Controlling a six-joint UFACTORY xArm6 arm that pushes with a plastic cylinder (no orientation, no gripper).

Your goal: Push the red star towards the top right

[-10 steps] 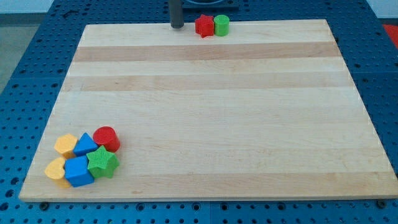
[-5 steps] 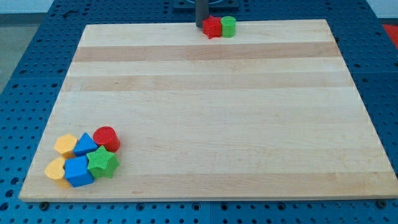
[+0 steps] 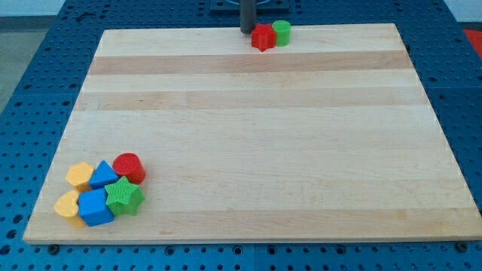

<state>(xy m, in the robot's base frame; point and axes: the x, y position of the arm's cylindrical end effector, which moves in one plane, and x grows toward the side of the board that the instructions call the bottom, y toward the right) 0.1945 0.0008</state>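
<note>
The red star (image 3: 262, 37) lies at the top edge of the wooden board (image 3: 248, 135), a little right of centre. A green cylinder (image 3: 282, 32) touches its right side. My tip (image 3: 247, 31) is a dark rod just left of the red star, touching or almost touching it.
A cluster sits at the board's bottom left: a red cylinder (image 3: 129, 167), a green star (image 3: 124, 197), a blue triangle (image 3: 103, 175), a blue block (image 3: 94, 208), a yellow hexagon (image 3: 79, 175) and a yellow heart (image 3: 67, 204). A blue pegboard (image 3: 30, 90) surrounds the board.
My tip has moved right along the top edge to the red star. The star and the green cylinder have shifted right.
</note>
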